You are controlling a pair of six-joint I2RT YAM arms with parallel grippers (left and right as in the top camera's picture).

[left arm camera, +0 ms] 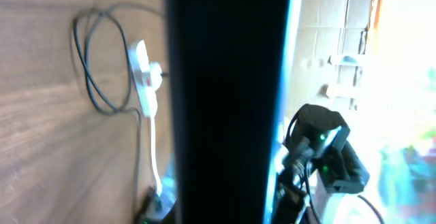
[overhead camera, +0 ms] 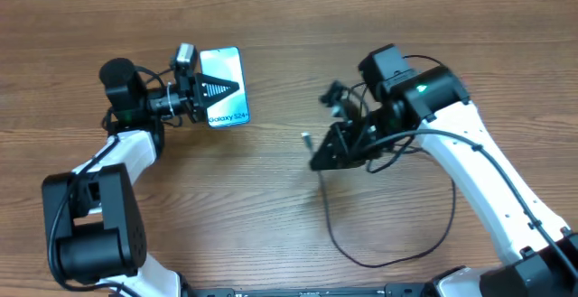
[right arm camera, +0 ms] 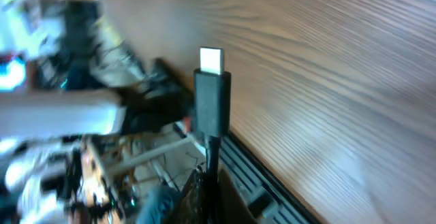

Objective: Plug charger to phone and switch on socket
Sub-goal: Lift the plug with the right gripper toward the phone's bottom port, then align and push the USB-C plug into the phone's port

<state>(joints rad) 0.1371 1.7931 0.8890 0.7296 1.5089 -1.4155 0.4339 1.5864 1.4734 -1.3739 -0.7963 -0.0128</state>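
Note:
My left gripper (overhead camera: 213,89) is shut on the phone (overhead camera: 228,115), whose blue screen with "Galaxy S24" text faces up in the overhead view. In the left wrist view the phone (left arm camera: 225,101) fills the middle as a dark band with a teal edge. My right gripper (overhead camera: 325,151) is shut on the charger (overhead camera: 361,256) just behind its plug tip (overhead camera: 307,138), which points to the back, a gap away from the phone. In the right wrist view the black plug (right arm camera: 212,105) with its silver tip stands above the jaws (right arm camera: 208,197). The socket (left arm camera: 143,74) shows only in the left wrist view.
The black cable runs in a loose loop across the wood table (overhead camera: 271,216) toward the front edge. In the left wrist view a thick white cord (left arm camera: 154,149) trails from the power strip, with a cable loop (left arm camera: 95,60) beside it. The right arm (left arm camera: 320,149) is also in view.

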